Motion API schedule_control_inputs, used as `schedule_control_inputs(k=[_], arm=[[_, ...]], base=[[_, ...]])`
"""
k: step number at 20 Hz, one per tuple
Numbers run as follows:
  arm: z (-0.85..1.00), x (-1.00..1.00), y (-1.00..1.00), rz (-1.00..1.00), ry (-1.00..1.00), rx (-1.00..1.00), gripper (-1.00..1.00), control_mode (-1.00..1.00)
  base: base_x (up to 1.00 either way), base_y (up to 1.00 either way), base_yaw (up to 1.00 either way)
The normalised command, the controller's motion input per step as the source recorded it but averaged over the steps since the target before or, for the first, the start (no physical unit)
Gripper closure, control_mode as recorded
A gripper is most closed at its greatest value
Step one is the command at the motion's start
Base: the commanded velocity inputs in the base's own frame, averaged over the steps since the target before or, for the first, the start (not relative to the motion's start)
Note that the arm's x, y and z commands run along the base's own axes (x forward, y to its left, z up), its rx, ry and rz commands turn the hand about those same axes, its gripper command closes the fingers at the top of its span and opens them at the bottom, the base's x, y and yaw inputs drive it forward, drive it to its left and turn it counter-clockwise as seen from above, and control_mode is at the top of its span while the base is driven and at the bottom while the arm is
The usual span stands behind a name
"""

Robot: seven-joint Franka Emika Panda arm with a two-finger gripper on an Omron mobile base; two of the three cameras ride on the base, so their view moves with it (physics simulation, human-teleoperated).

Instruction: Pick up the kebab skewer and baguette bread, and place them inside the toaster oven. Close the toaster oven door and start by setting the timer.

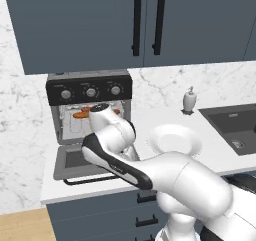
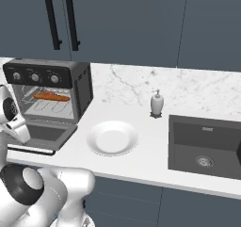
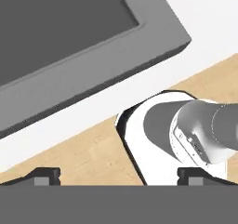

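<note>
Hiding toaster oven (image 1: 89, 90) rack, arm (image 1: 117, 150), food partly blocked

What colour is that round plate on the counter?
White. The plate shows best in the right base view.

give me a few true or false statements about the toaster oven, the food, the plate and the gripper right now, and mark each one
1. The toaster oven door is folded down open. True.
2. The baguette bread lies on the white plate. False: it lies on the rack inside the toaster oven, and nothing lies on the plate.
3. The gripper is shut on the kebab skewer. False: its jaws stand open and hold nothing.
4. A soap dispenser stands on the counter between the oven and the sink. True.
5. The oven has three knobs along its top panel. True.
</note>
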Motion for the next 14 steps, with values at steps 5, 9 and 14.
schedule_control_inputs(k=[5,9,14], arm=[[0.0,-0.59,0.0,0.32,0.14,0.19,-1.0,-1.0],[-0.02,-0.04,0.05,0.27,0.16,0.18,-1.0,-1.0],[-0.08,-0.01,0.18,0.19,0.0,0.03,-1.0,-1.0]], base=[[0.0,0.0,0.0],[0.0,0.0,0.0],[0.0,0.0,0.0]])
